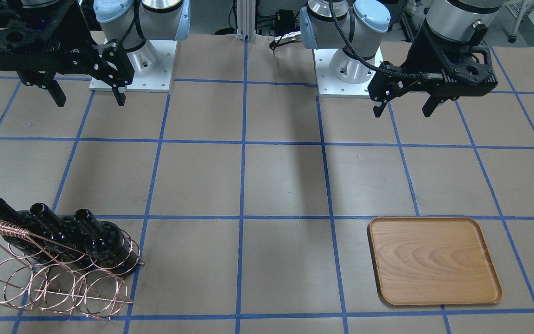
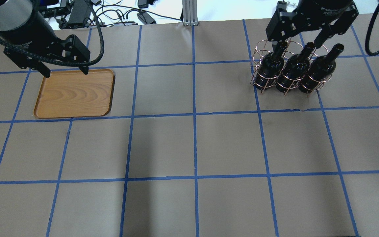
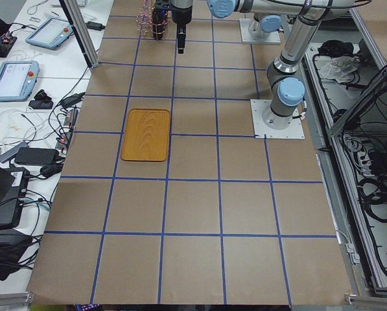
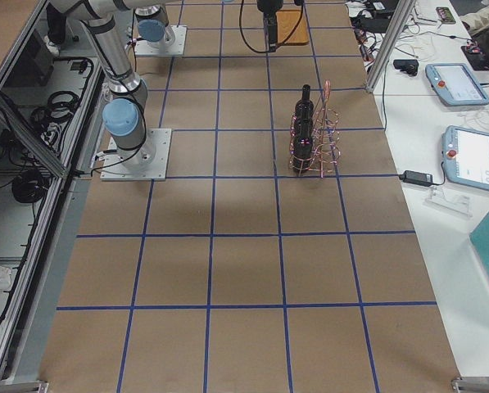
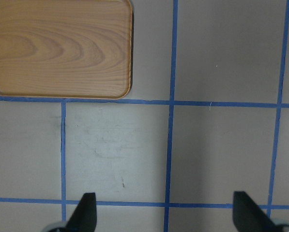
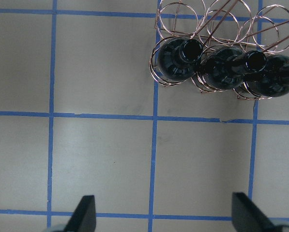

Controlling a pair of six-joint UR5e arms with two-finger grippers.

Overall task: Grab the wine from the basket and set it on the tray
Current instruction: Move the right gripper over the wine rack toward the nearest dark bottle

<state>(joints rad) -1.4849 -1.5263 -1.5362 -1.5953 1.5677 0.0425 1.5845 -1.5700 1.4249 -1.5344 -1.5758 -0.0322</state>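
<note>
Three dark wine bottles (image 2: 293, 70) stand upright in one row of the copper wire basket (image 2: 258, 49) at the far right of the table. They also show in the front view (image 1: 104, 241) and in the right wrist view (image 6: 183, 58). The other row of basket rings (image 1: 58, 283) is empty. My right gripper (image 2: 296, 41) hovers high, open and empty, on the robot's side of the basket. The wooden tray (image 2: 74, 93) lies empty at the far left. My left gripper (image 2: 65, 71) hovers open and empty, high above the table on the robot's side of the tray (image 5: 62, 46).
The table is covered in brown paper with a blue tape grid (image 2: 194, 115). The two arm bases (image 1: 132, 69) (image 1: 346, 69) stand at the robot's edge. An aluminium post (image 2: 189, 13) and cables are beyond the far edge. Tablets (image 4: 473, 155) lie on a side bench.
</note>
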